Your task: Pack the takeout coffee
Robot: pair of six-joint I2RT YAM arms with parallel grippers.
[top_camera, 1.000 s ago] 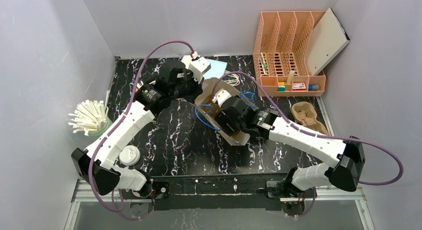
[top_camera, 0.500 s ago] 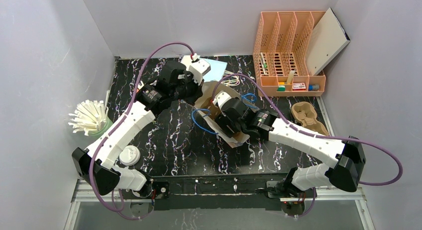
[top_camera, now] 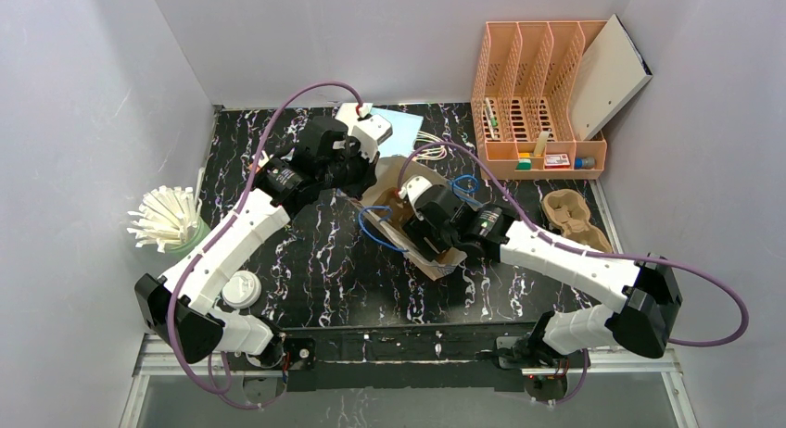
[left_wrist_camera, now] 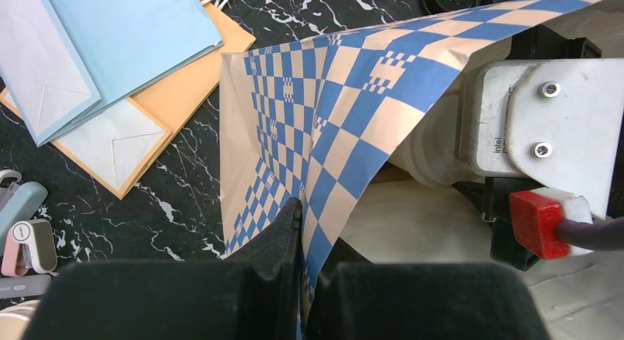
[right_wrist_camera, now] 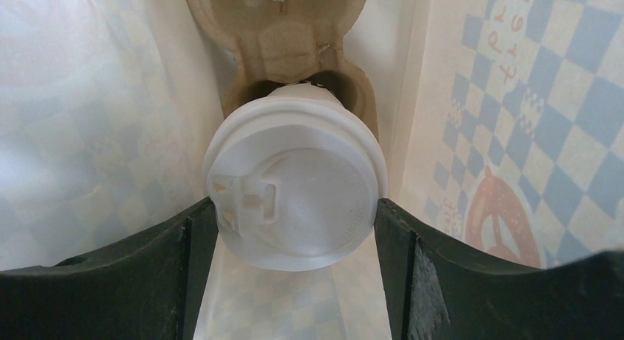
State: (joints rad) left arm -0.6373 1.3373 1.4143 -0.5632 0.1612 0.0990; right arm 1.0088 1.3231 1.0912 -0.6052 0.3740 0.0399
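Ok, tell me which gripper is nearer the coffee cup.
Right. The right gripper straddles the coffee cup inside the bag; the left gripper pinches the bag's edge, outside.

I count two takeout coffees point(right_wrist_camera: 294, 200), one checked bag point(left_wrist_camera: 353, 97) and two pulp carriers point(right_wrist_camera: 283, 42) point(top_camera: 568, 215). One straw holder point(top_camera: 169, 220) stands at the left edge of the table point(top_camera: 315, 266), one peach organizer point(top_camera: 538, 94) at its far right corner.

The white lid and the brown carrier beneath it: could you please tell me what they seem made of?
The lid looks like thin moulded plastic: smooth, faintly glossy, with crisp pressed rings and a sip tab. The carrier looks like moulded paper pulp: matte, brown, grainy, with soft rounded edges.
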